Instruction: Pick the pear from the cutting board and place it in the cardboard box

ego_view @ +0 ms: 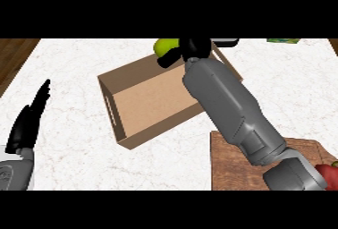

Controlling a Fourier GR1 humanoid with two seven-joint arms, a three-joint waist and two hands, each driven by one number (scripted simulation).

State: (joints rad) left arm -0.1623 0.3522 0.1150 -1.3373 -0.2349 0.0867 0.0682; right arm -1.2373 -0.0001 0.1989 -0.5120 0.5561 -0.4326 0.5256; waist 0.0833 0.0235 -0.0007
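The yellow-green pear (165, 45) is at the far top of the view, just past the far corner of the cardboard box (142, 105). My right hand (187, 49) is curled round it, and the right forearm stretches across the box from the lower right. The box is shallow, open on top, and turned at an angle on the white marble counter. The wooden cutting board (231, 165) lies at the lower right, partly under my right arm. My left hand (30, 120) rests open at the left edge, fingers straight and pointing up.
A red object (328, 172) shows at the right edge on the cutting board. A green and yellow item (285, 40) peeks in at the top right. Dark wooden floor (13, 58) borders the counter on the left.
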